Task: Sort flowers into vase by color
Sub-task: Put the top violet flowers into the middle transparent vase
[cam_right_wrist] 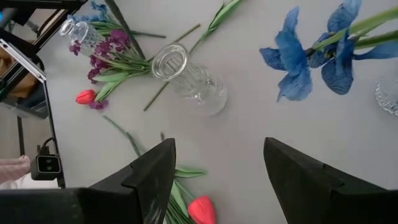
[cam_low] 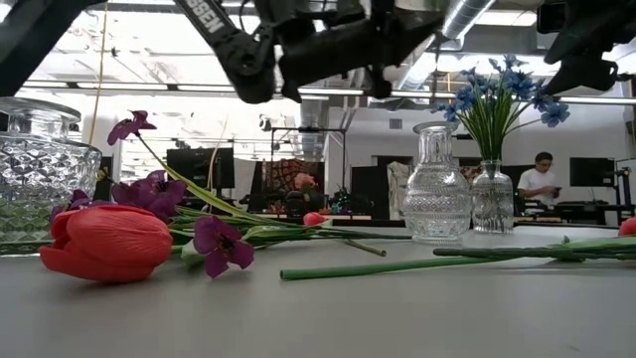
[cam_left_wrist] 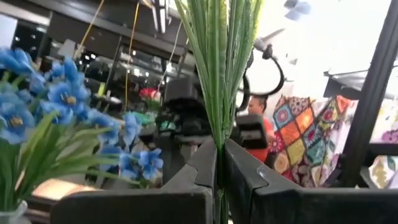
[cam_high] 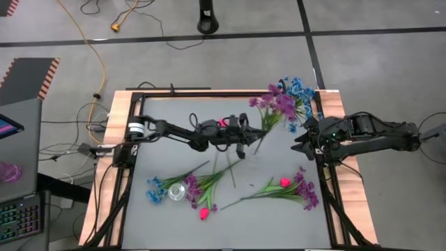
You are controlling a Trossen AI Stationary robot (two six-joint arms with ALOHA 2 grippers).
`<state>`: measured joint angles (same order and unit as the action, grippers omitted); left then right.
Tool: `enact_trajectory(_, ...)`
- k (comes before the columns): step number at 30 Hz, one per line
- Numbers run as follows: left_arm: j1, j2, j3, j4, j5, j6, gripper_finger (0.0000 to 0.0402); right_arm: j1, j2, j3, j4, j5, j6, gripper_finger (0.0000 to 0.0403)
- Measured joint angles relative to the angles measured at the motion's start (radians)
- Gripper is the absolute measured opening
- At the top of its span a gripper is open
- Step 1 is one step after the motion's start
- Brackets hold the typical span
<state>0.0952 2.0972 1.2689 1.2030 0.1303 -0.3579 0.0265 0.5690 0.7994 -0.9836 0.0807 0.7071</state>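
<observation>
Flower stem (cam_left_wrist: 219, 93) clamped upright between left pincer (cam_left_wrist: 219, 171) fingers

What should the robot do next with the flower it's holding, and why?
Probably carry it to a vase for its colour. The left gripper is shut on a green stem, lifted above the table. The blossom's colour is purple. The right gripper waits open.
</observation>
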Motion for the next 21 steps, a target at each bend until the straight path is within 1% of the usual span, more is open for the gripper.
enact_trajectory(6, 0.000, 0.034, 0.034, -0.073, -0.008, 0.014, 0.0001, 0.000, 0.000, 0.000, 0.000, 0.000, 0.000, 0.0271)
enact_trajectory(9, 0.000, 0.034, 0.035, -0.110, -0.014, 0.061, 0.0001, 0.000, 0.000, 0.000, 0.000, 0.000, 0.000, 0.0271)
enact_trajectory(15, 0.001, 0.034, 0.035, -0.112, -0.009, 0.109, 0.0001, 0.000, 0.000, 0.000, 0.000, 0.000, 0.000, 0.0271)
enact_trajectory(21, 0.001, 0.033, 0.035, -0.138, 0.003, 0.111, 0.0001, 0.000, 0.000, 0.000, 0.000, 0.000, 0.000, 0.0271)
